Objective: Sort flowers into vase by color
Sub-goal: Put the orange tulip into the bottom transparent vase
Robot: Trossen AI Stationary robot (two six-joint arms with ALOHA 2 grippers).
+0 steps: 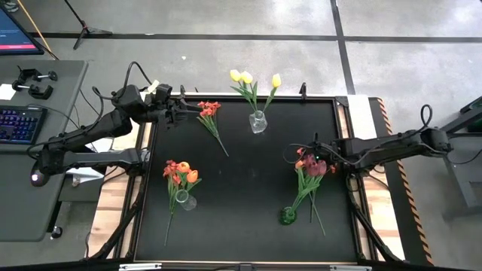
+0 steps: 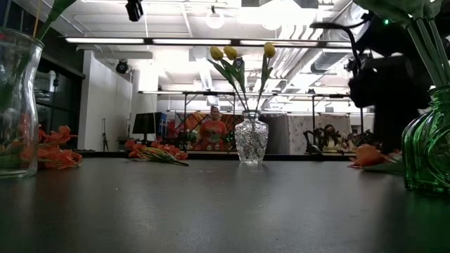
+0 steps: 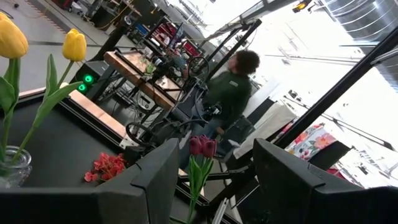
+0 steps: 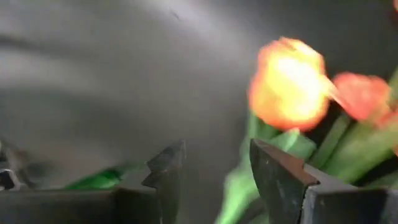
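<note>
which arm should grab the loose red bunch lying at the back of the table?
Probably left. The left gripper, open, sits right beside the red bunch. The right gripper, also open, is across the table over the flowers by the green vase.

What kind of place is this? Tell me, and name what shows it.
Probably a robotics lab or workshop. The black table stands on a bare concrete floor, a keyboard sits on a side desk, and beyond the yellow tulips are workbenches under strip lights with a person seated there.
</note>
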